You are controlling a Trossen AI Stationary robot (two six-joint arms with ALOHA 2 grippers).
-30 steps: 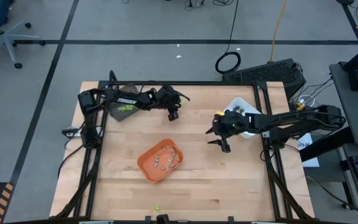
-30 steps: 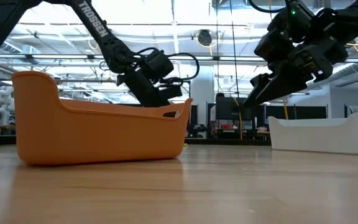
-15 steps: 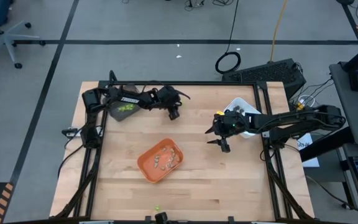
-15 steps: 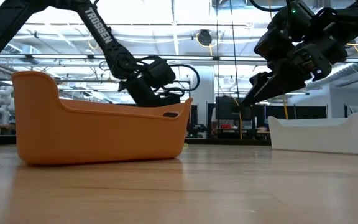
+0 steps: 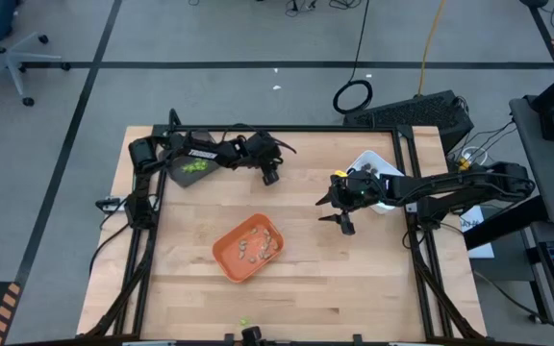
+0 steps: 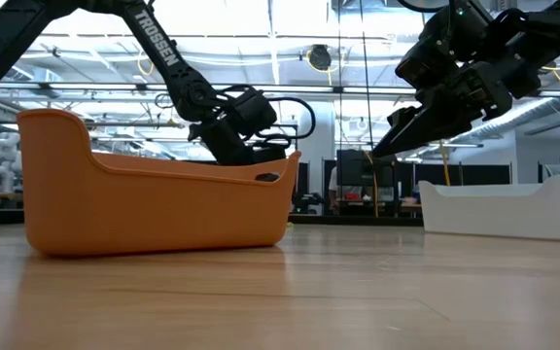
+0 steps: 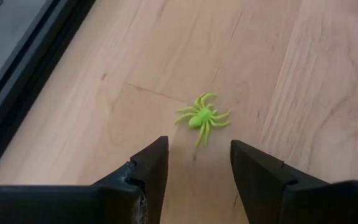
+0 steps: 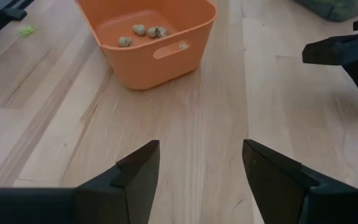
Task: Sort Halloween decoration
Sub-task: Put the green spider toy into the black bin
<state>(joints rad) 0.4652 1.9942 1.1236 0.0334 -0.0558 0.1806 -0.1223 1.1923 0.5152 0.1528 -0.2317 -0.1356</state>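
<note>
My left gripper (image 7: 194, 148) is open and hovers low over the table's far middle (image 5: 269, 175). A lime-green spider piece (image 7: 202, 118) lies on the wood just ahead of its fingertips, untouched. My right gripper (image 8: 199, 163) is open and held above the table (image 5: 334, 210) beside the white tray (image 5: 370, 161). The orange tray (image 5: 248, 247) holds several tan-grey pieces (image 8: 139, 31). Green pieces (image 5: 195, 166) lie in the dark grey tray (image 5: 179, 176). One more green piece (image 5: 243, 322) lies near the table's near edge.
The orange tray (image 6: 154, 204) stands mid-table, between the two arms and nearer than both. Black frame rails (image 5: 142, 240) run along the table's left and right edges. Bare wood lies between the orange tray and the white tray (image 6: 499, 209).
My left gripper has shifted slightly toward the table's right and stays open. My right gripper has risen a little and edged toward the left, still open. No piece has moved.
</note>
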